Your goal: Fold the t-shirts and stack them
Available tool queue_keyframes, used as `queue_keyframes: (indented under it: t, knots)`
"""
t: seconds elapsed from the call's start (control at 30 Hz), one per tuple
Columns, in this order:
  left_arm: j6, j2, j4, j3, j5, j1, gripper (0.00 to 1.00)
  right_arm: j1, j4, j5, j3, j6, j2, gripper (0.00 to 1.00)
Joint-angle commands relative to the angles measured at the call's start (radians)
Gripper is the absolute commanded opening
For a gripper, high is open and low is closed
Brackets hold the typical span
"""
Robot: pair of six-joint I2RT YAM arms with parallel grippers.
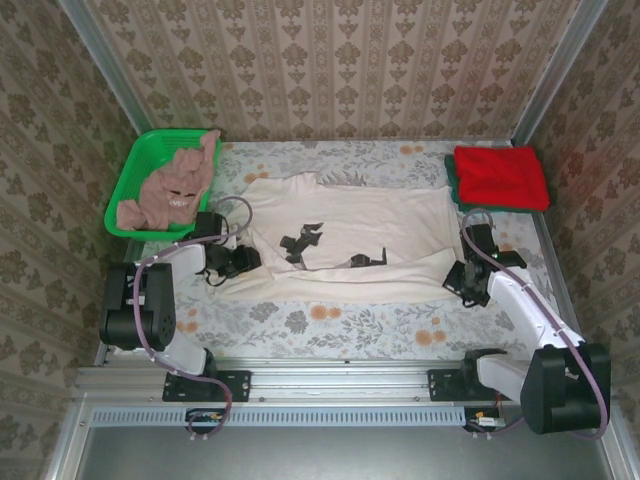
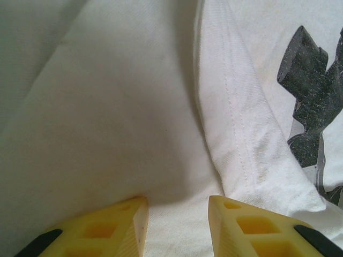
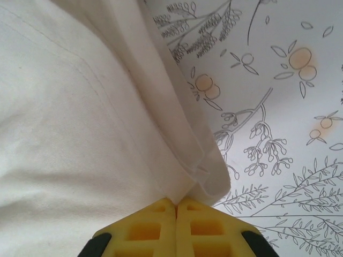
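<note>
Operator: Status?
Technician: Cream shirt (image 1: 345, 245) lies flat mid-counter; right gripper (image 3: 176, 202) jaws pinch its hem corner, left gripper (image 2: 177, 208) jaws spread over cloth.
Operator: Risk?
Technician: Uneven lift would likely bunch it.

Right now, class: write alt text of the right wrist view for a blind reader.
The right tool, yellow and shut, pinches the hemmed corner of a cream shirt. The shirt covers the left side; a tablecloth printed with orange fruit and branches lies at right.
</note>
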Motion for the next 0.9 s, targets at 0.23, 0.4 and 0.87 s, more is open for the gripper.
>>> queue_keyframes:
  t: [0.23,0.4,0.87]
  knots:
    - [-0.002,0.030,-0.080,-0.008,-0.042,0.012,0.37,0.016,0.007,0.049,-0.011,0.018,0.043,0.29]
    - [-0.001,0.027,-0.083,-0.007,-0.040,0.012,0.37,0.010,0.050,0.060,0.012,0.004,0.156,0.30]
    - [0.007,0.028,-0.089,0.003,-0.038,0.012,0.36,-0.005,0.062,0.089,0.000,0.008,0.137,0.16]
